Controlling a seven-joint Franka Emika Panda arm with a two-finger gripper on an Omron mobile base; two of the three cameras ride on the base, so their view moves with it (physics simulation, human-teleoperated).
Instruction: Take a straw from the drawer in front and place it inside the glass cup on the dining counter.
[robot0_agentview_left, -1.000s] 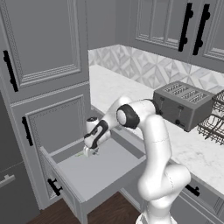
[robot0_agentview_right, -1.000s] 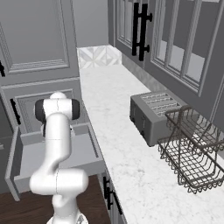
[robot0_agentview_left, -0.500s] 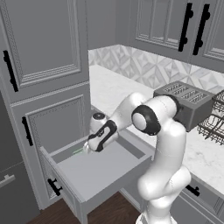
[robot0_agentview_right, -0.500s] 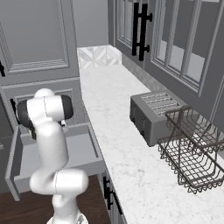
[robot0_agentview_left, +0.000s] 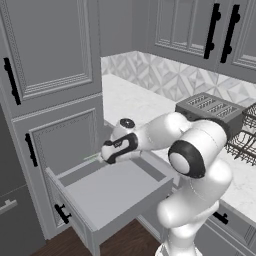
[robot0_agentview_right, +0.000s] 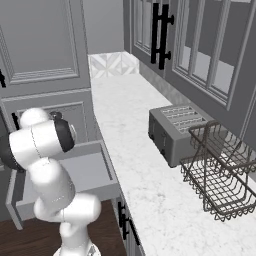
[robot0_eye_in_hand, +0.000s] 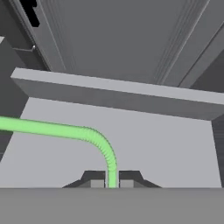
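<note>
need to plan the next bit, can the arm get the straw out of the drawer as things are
Probably yes. The gripper is already shut on the straw, holding it above the open drawer. Nothing stands over it there, so lifting it away looks free.

The gripper now sits higher and further toward the drawer's left rear corner than a second ago, lifted off the drawer floor. The straw comes up with it, pinched between the fingertips and sticking out sideways over the drawer's left wall. The arm's elbow swings back toward the base and out to the left.
</note>
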